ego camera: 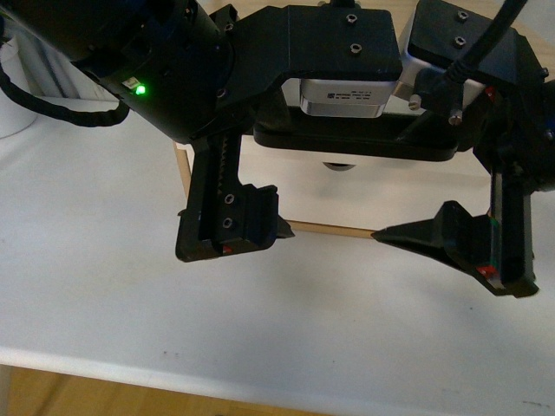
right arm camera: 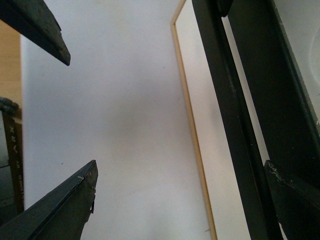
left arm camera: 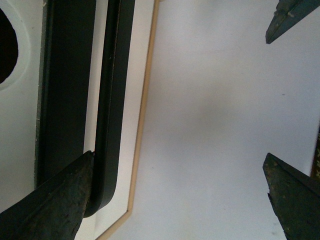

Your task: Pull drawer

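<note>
The drawer's white front (ego camera: pixel 381 195) faces me behind both arms, with a thin wood strip along its lower edge. Its long black bar handle (ego camera: pixel 355 143) runs across, partly covered by the arms. My left gripper (ego camera: pixel 243 178) is open at the handle's left end. In the left wrist view one of the fingers (left arm camera: pixel 55 205) lies against the bar (left arm camera: pixel 112 100) and the other hangs over the table. My right gripper (ego camera: pixel 486 182) is open at the right end. Its wrist view has one of the fingers (right arm camera: pixel 295 200) by the bar (right arm camera: pixel 235 125). A dark half-round notch (left arm camera: pixel 6 50) shows beyond the bar.
The white table (ego camera: pixel 260 321) spreads in front of the drawer, with its front edge near the bottom of the front view and wood floor (ego camera: pixel 52 394) below. A white object (ego camera: pixel 13 104) stands at the far left.
</note>
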### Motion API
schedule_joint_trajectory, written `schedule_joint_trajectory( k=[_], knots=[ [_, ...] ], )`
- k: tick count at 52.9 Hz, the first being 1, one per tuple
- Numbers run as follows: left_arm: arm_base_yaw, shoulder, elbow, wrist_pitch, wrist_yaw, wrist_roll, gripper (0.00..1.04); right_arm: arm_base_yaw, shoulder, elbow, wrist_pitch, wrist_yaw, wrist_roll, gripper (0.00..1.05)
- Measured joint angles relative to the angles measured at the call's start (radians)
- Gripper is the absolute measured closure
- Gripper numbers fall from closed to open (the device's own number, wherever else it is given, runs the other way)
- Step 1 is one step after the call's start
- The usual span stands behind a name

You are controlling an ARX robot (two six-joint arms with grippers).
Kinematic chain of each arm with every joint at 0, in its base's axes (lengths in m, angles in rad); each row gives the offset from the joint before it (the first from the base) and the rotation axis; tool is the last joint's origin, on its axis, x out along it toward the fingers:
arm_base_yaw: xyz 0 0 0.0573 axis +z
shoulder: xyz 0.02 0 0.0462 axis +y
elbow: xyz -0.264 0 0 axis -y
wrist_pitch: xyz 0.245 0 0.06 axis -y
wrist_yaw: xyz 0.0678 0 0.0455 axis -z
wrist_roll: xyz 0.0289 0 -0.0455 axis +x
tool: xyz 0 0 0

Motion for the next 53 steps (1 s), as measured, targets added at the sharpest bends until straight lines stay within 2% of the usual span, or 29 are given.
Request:
schedule_joint_trajectory(
  k=[17, 23, 29, 47, 53],
  knots=[
    [-0.050, -0.089, -0.043, -0.171, -0.028, 0.015, 0.06, 0.027, -0.122, -0.068, -0.184, -0.027, -0.089, 0.09],
    [-0.066, -0.121, -0.064, -0.206, -0.035, 0.013, 0.06, 0.040, -0.166, -0.082, -0.271, -0.023, -0.101, 0.09],
    [-0.078, -0.148, -0.088, -0.210, -0.041, 0.005, 0.06, 0.047, -0.195, -0.096, -0.291, -0.022, -0.087, 0.09],
    [-0.129, -0.307, -0.246, 0.016, -0.043, -0.125, 0.06, 0.025, -0.393, -0.177, -0.191, -0.043, 0.010, 0.09],
    [-0.147, -0.417, -0.302, 0.124, -0.082, -0.178, 0.06, 0.002, -0.495, -0.219, -0.150, -0.040, 0.056, 0.09]
  ],
)
